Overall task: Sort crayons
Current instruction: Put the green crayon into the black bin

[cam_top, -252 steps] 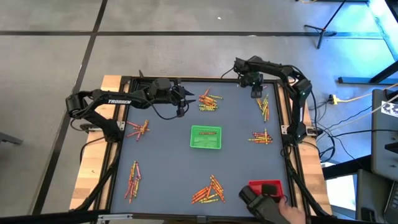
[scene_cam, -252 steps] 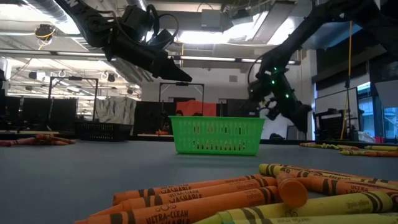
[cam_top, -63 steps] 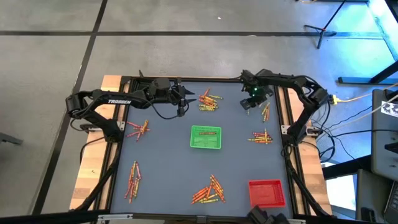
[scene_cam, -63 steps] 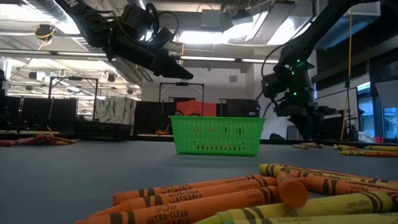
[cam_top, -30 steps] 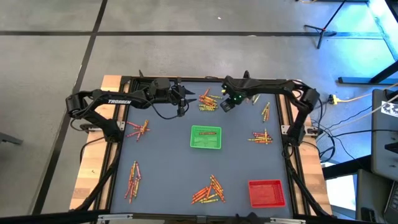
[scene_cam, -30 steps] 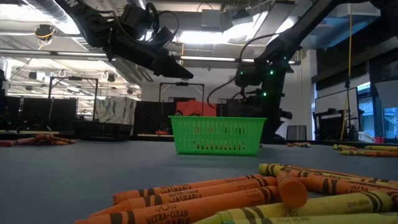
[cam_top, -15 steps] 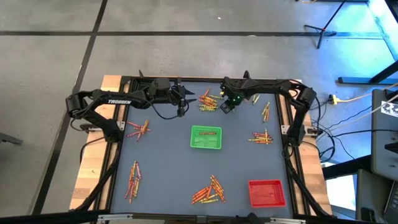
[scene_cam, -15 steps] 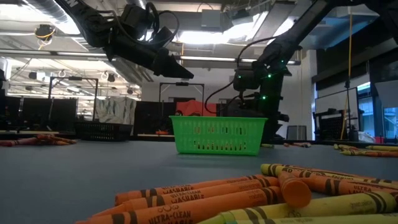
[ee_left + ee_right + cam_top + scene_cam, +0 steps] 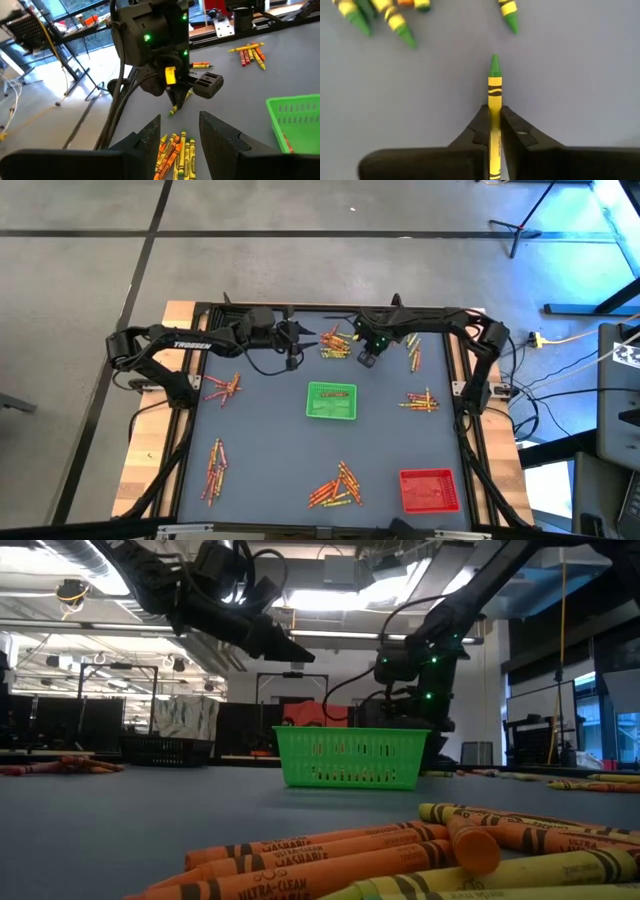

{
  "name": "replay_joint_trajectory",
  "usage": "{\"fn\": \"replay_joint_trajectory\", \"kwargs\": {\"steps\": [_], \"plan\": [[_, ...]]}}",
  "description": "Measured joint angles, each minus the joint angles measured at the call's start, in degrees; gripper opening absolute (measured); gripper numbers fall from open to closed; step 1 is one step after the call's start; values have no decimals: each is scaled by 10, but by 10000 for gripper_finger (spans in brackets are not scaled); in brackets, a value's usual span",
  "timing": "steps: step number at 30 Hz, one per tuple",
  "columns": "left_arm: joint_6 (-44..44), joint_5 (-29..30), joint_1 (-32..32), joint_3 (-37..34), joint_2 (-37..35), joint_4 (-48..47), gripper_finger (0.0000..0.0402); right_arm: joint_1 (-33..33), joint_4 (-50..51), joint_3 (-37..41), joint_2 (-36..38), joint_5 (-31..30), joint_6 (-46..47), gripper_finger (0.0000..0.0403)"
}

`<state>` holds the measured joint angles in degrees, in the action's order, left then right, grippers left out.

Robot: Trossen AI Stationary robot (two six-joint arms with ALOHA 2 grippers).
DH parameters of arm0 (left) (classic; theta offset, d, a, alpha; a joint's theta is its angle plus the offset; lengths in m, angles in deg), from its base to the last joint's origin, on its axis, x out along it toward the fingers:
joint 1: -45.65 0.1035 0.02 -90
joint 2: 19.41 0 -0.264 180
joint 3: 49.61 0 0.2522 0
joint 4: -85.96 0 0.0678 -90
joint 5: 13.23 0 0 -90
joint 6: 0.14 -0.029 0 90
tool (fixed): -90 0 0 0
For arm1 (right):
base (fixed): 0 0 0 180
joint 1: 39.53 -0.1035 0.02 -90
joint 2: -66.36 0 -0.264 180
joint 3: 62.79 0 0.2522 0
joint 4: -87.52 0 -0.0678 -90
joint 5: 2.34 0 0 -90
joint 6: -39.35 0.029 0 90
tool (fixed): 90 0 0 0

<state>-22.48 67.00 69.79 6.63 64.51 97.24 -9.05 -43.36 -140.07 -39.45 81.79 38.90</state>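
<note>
The right gripper (image 9: pixel 493 122) is clamped on a green crayon (image 9: pixel 494 85), its two dark fingers pressed against the yellow wrapper while the green tip sticks out ahead over the grey table top (image 9: pixel 570 75). Seen from above, that gripper (image 9: pixel 367 358) hangs at about one o'clock from the green tray (image 9: pixel 331 401), just beside the crayon pile at the table's far edge (image 9: pixel 337 343). The left wrist view shows the same crayon (image 9: pixel 176 106) hanging tilted from the right gripper's fingers, its lower end close to the table.

The left gripper (image 9: pixel 297 333) hovers at about eleven o'clock from the green tray, on the other side of that far pile, its fingers (image 9: pixel 150 135) apart with nothing between them.

More crayon heaps lie around the table: at nine o'clock (image 9: pixel 222 387), at eight o'clock (image 9: pixel 214 470), at six o'clock (image 9: pixel 335 486), at three o'clock (image 9: pixel 421 400) and at two o'clock (image 9: pixel 414 354). A red tray (image 9: pixel 429 489) sits at five o'clock.
</note>
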Motion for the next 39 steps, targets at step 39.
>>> {"fn": "replay_joint_trajectory", "kwargs": {"steps": [39], "plan": [[83,-70,-50,0,88,254,119,-146,-717,267,242,170,-191,11]]}}
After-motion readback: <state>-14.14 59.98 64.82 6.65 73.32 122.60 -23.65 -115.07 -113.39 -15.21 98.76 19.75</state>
